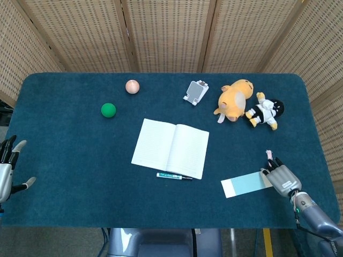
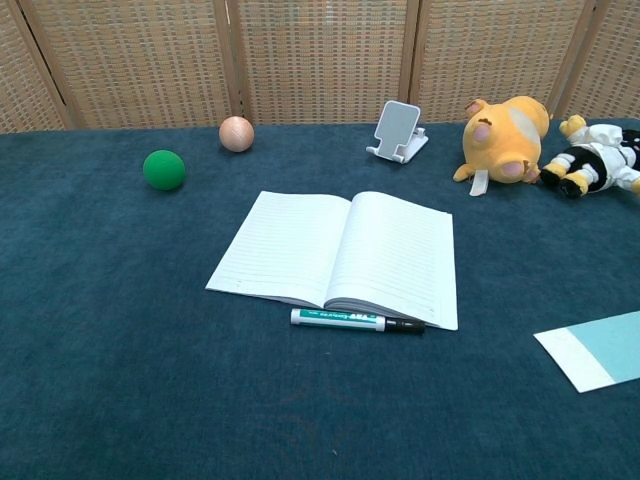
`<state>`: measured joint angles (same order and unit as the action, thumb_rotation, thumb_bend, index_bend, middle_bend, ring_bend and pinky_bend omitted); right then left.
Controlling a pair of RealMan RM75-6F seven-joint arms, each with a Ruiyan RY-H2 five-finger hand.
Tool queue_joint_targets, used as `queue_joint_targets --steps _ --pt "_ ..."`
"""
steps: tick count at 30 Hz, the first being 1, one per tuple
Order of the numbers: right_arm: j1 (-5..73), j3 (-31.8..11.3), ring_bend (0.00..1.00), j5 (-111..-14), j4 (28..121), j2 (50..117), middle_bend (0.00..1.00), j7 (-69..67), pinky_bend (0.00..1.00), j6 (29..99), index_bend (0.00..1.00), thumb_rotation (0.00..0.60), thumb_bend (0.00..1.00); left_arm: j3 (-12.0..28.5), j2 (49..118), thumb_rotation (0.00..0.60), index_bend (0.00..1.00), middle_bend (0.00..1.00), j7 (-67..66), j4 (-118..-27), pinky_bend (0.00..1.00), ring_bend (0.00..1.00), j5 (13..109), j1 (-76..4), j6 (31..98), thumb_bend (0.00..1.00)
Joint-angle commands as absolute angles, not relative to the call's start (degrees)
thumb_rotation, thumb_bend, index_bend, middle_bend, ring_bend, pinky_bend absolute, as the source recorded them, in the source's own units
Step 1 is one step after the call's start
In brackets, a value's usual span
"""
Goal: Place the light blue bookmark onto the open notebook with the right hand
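Note:
The light blue bookmark (image 1: 245, 184) lies flat on the blue cloth near the front right, almost level, with its white end toward the open notebook (image 1: 170, 148). My right hand (image 1: 281, 178) holds the bookmark's right end, fingers laid over it. In the chest view the bookmark (image 2: 598, 350) runs off the right edge, the notebook (image 2: 340, 255) is in the middle, and the right hand is out of frame. My left hand (image 1: 5, 170) hangs open off the table's left edge, holding nothing.
A green-and-white marker (image 1: 174, 176) lies along the notebook's near edge. Behind are a green ball (image 1: 108, 110), a pink ball (image 1: 132, 86), a white phone stand (image 1: 196, 92), an orange plush (image 1: 235, 100) and a small doll (image 1: 263, 111). The table's right edge is close to my right hand.

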<state>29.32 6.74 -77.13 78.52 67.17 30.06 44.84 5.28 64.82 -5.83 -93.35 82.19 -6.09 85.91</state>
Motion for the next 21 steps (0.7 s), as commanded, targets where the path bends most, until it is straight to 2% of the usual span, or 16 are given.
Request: queue_joint_targets --steps 1,6,8,10,11,12,13,15,16,17,21 --pt "28.9 6.9 0.00 -77.3 79.4 66.3 0.22 29.8 0.07 45.6 0.32 0.600 1.00 5.2 64.8 0.600 0.00 0.00 -5.8 -93.4 0.00 0.00 82.2 -6.1 85.9 0.00" --pt "28.0 7.4 0.00 -78.0 81.7 64.8 0.21 29.7 0.07 47.1 0.32 0.600 1.00 5.2 64.9 0.600 0.00 0.00 -5.9 -93.3 0.00 0.00 82.2 -6.1 85.9 0.00" --pt "27.7 7.6 0.00 -78.8 82.7 64.2 0.18 28.9 0.07 48.0 0.32 0.600 1.00 5.2 64.9 0.600 0.00 0.00 -5.9 -93.3 0.00 0.00 82.2 -6.1 85.8 0.00" --pt "27.4 7.7 0.00 -80.0 83.4 63.7 0.08 27.5 0.07 49.0 0.28 0.600 1.00 5.2 64.9 0.600 0.00 0.00 -5.9 -93.3 0.00 0.00 82.2 -6.1 85.8 0.00" --pt "27.2 7.6 0.00 -80.9 83.7 63.4 0.05 26.3 0.07 49.8 0.26 0.600 0.96 5.2 64.9 0.600 0.00 0.00 -5.9 -93.4 0.00 0.00 82.2 -6.1 85.9 0.00" --pt "27.1 7.5 0.00 -81.8 83.8 63.4 0.01 25.2 0.07 50.7 0.22 0.600 0.81 5.2 64.9 0.600 0.00 0.00 -5.9 -93.4 0.00 0.00 82.2 -6.1 85.9 0.00" --pt "26.8 7.4 0.00 -83.5 83.6 63.5 0.00 23.2 0.07 52.3 0.18 0.600 0.57 5.2 64.8 0.600 0.00 0.00 -5.8 -93.4 0.00 0.00 82.2 -6.0 86.0 0.00" --pt "25.9 6.9 0.00 -86.6 82.3 64.2 0.00 19.0 0.07 56.5 0.12 0.600 0.15 5.2 64.8 0.600 0.00 0.00 -5.8 -93.4 0.00 0.00 82.2 -6.0 86.0 0.00" --pt "25.4 6.7 0.00 -88.1 81.2 64.6 0.00 16.5 0.07 58.7 0.08 0.600 0.04 5.2 64.8 0.600 0.00 0.00 -5.8 -93.4 0.00 0.00 82.2 -6.0 86.0 0.00" --pt "25.1 6.6 0.00 -89.0 80.4 64.9 0.00 14.9 0.07 59.9 0.07 0.600 0.01 5.2 64.8 0.600 0.00 0.00 -5.8 -93.4 0.00 0.00 82.2 -6.0 86.0 0.00" --pt "23.1 5.4 0.00 -90.3 77.8 66.9 0.00 7.7 0.05 65.7 0.05 0.600 0.00 5.1 64.8 0.600 0.00 0.00 -5.8 -93.4 0.00 0.00 82.3 -6.1 85.8 0.00"
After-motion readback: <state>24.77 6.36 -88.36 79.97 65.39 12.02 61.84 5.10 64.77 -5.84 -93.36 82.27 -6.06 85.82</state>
